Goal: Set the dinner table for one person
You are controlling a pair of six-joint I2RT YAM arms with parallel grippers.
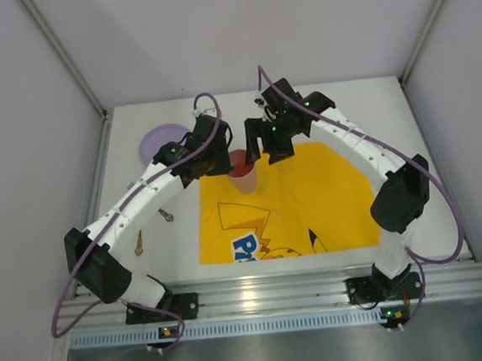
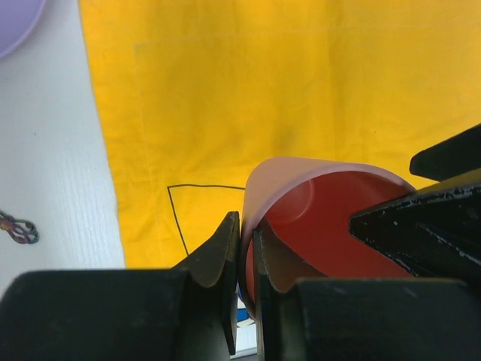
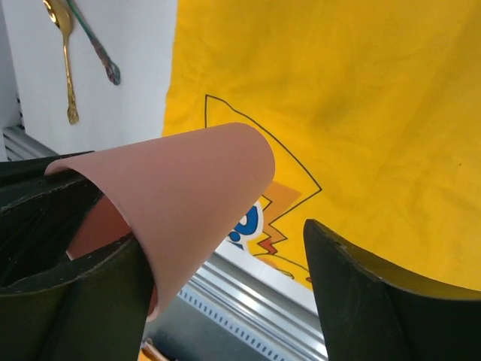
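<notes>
A pink cup with a red inside (image 1: 243, 176) is over the far left corner of the yellow cartoon mat (image 1: 327, 198), which lies on the white dinner table (image 1: 387, 109). My left gripper (image 1: 225, 162) is shut on the cup's rim (image 2: 316, 169), one finger (image 2: 218, 252) outside the wall and one inside. The cup looks tilted and lifted. My right gripper (image 1: 264, 149) is open at the cup. In the right wrist view the cup (image 3: 188, 195) lies against its left finger, and the right finger (image 3: 368, 301) stands well apart.
A purple plate (image 1: 160, 141) lies at the far left of the table. A gold spoon (image 3: 64, 60) and another utensil (image 3: 98, 45) lie on the white table left of the mat. A ribbed silver rail (image 1: 276, 291) runs along the near edge.
</notes>
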